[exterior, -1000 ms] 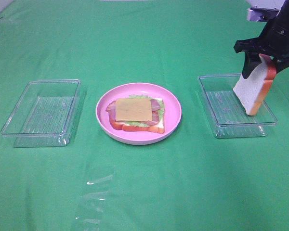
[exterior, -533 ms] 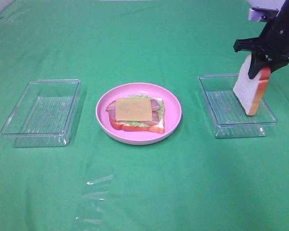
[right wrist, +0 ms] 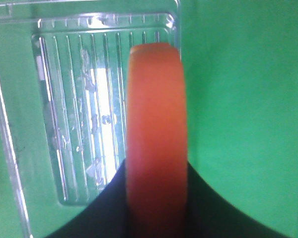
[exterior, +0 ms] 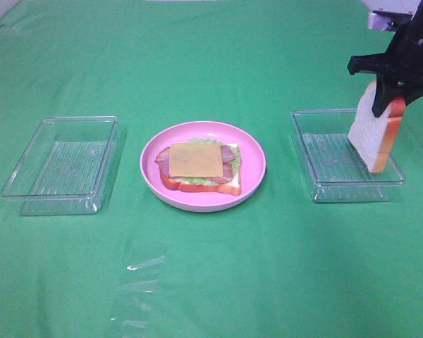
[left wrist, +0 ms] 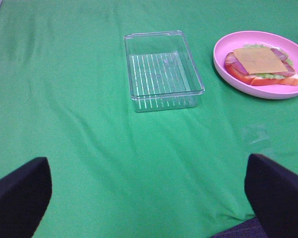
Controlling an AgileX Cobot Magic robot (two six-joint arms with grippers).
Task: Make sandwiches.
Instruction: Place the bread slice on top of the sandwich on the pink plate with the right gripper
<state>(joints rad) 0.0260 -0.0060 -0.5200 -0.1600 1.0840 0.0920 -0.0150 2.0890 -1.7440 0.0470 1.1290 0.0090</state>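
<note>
On the pink plate [exterior: 256, 156] in the middle lies an open sandwich [exterior: 197, 166]: a bread slice with lettuce, bacon and a yellow cheese slice on top. It also shows in the left wrist view as the sandwich [left wrist: 260, 67] on the plate [left wrist: 222, 67]. My right gripper [exterior: 389, 90] is shut on a second bread slice [exterior: 371, 135], which hangs nearly upright over the right clear tray [exterior: 349, 191]. In the right wrist view I see that bread slice [right wrist: 156, 124] edge-on, its orange crust between the black fingers. My left gripper [left wrist: 149, 198] is open, with only green cloth between its fingers.
An empty clear tray [exterior: 56, 203] stands left of the plate and appears as the tray [left wrist: 164, 101] in the left wrist view. The ribbed floor of the right tray [right wrist: 64, 124] lies below the held slice. Green cloth covers the table.
The right gripper has closed further on the bread slice and lifted it slightly up and to the right. The plate, both trays and the left gripper have not moved.
</note>
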